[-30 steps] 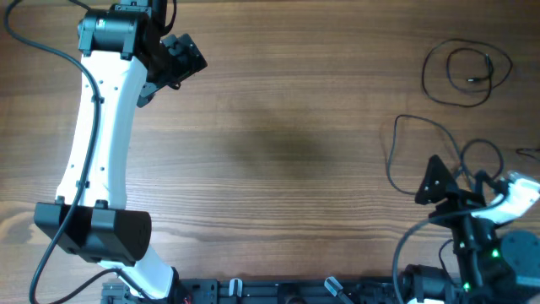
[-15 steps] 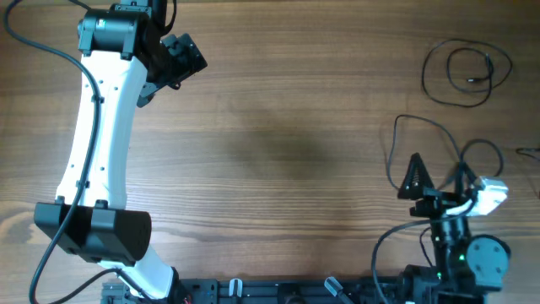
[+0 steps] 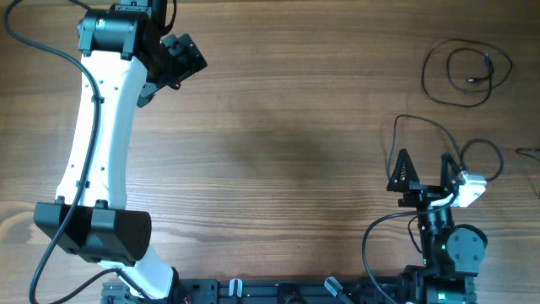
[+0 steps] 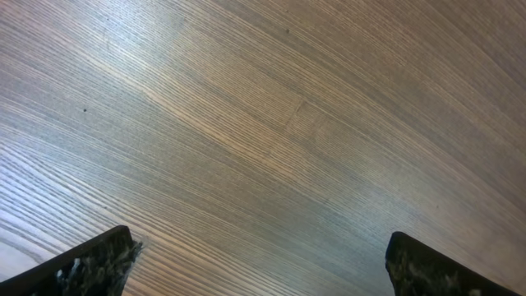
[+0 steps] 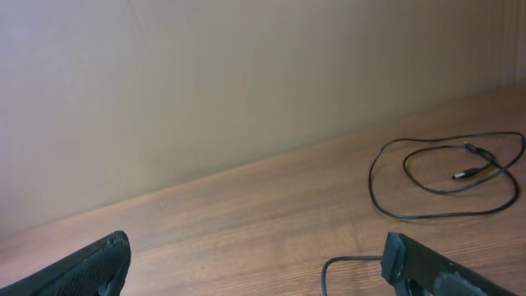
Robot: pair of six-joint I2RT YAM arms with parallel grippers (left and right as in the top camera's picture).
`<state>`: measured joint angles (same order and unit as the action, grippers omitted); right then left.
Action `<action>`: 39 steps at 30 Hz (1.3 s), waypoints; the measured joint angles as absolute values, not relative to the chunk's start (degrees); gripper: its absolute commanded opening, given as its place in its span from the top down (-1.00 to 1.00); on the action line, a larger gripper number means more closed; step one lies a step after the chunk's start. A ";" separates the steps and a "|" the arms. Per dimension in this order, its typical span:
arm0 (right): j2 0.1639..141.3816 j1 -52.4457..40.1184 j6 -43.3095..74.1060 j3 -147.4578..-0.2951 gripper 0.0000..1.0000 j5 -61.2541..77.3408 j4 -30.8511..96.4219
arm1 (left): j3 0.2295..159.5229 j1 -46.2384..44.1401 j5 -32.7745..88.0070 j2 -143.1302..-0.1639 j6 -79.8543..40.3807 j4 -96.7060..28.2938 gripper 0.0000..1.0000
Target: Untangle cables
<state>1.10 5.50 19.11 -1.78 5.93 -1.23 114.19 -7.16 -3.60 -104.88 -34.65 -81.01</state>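
Your cables lie on the right of the table (image 3: 295, 127), none gripped.
The coiled cable (image 3: 479, 78) sits at the far right. The looser cable (image 3: 422, 118) loops just beside your right gripper (image 3: 426, 171), jaws wide. Your left gripper (image 4: 263, 263), equally wide, hangs well apart.
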 measured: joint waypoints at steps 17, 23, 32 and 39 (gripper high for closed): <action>1.10 3.38 7.25 -0.49 -0.99 4.89 -0.03 | 114.19 -7.16 -3.60 -104.88 -34.65 -81.03 -1.00; 1.10 2.39 5.48 -0.49 -1.00 4.86 -0.03 | 114.19 -7.16 -3.60 -104.88 -34.65 -81.03 -1.00; 1.10 2.39 4.80 -0.49 -1.00 4.86 -0.03 | 114.19 -7.16 -3.60 -104.88 -34.65 -81.03 -1.00; 1.10 2.39 4.80 -0.49 -0.99 4.86 -0.03 | 114.19 -7.16 -3.60 -104.88 -34.65 -81.03 -1.00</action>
